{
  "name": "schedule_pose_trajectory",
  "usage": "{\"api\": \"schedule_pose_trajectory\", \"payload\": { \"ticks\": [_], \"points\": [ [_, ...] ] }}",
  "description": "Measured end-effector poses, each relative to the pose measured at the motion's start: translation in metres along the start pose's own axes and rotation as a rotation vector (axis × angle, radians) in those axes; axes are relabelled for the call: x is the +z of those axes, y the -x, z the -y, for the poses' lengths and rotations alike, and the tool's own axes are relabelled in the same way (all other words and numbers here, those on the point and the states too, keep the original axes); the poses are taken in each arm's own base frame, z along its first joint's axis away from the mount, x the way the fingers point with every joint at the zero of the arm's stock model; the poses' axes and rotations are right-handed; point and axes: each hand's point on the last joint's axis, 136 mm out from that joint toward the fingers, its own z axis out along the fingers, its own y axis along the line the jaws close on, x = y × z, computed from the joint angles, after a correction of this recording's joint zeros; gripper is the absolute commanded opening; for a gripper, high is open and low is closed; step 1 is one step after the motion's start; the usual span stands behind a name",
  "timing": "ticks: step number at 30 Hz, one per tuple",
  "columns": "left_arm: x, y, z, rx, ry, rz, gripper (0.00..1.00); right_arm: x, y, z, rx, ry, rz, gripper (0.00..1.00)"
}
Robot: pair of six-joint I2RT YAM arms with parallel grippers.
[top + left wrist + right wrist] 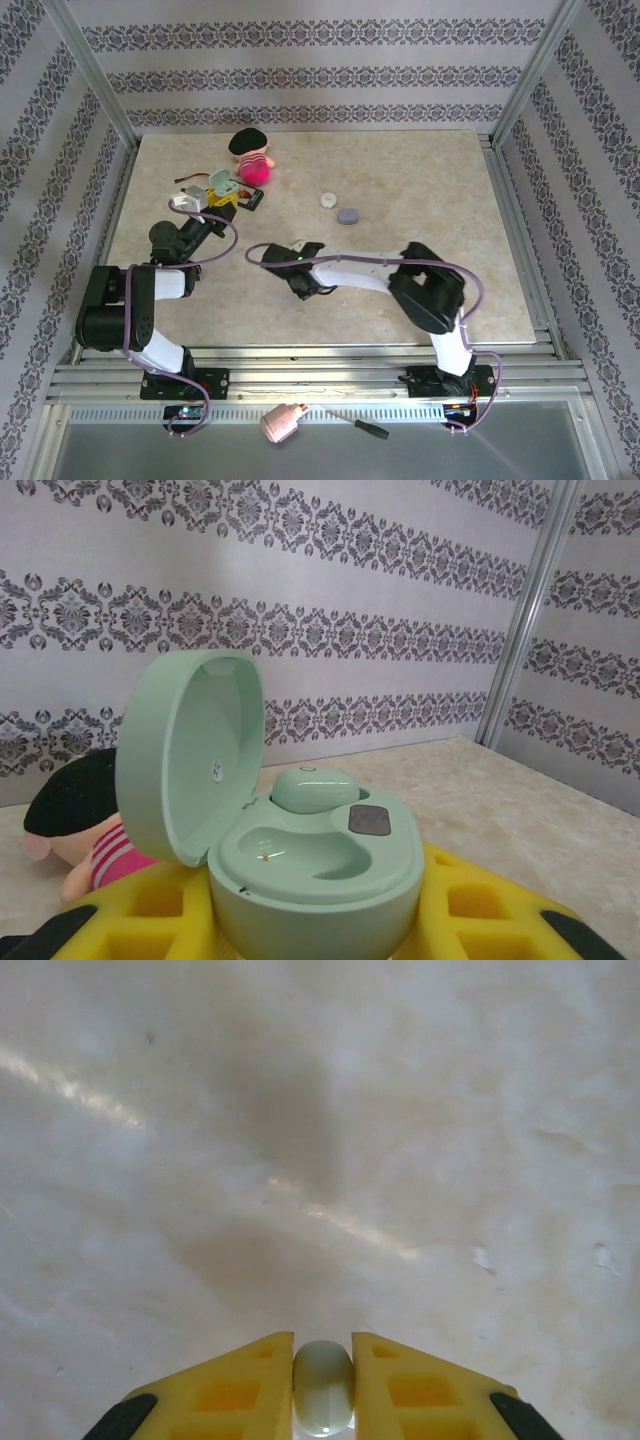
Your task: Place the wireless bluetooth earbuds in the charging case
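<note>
My left gripper is shut on a mint-green charging case, its yellow fingers pressed against both sides. The lid stands open to the left. One mint earbud sits in the far socket, while the near socket holds nothing. From above, that case is at the table's back left. My right gripper is shut on a pale greenish-white earbud, just above the bare tabletop. In the top view the right gripper is to the right of and nearer than the case.
A plush doll with black hair lies just behind the held case. A white pebble-shaped case and a lilac one rest mid-table. A pink object and a screwdriver lie below the table's near edge.
</note>
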Motion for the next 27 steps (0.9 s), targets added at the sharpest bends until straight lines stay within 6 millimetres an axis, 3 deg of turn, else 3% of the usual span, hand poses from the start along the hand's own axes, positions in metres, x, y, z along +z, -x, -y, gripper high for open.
{"api": "schedule_pose_trajectory", "payload": {
  "ticks": [12, 18, 27],
  "points": [
    [0.013, -0.011, 0.068, 0.089, -0.228, -0.022, 0.22, -0.108, 0.08, 0.046, 0.367, 0.529, 0.348, 0.19],
    [0.018, -0.018, 0.1, 0.141, -0.33, -0.025, 0.21, -0.16, 0.114, 0.042, 0.405, 0.762, 0.493, 0.19],
    [0.028, -0.025, 0.127, 0.213, -0.406, -0.014, 0.21, -0.185, 0.131, 0.028, 0.377, 0.882, 0.55, 0.19]
  ]
}}
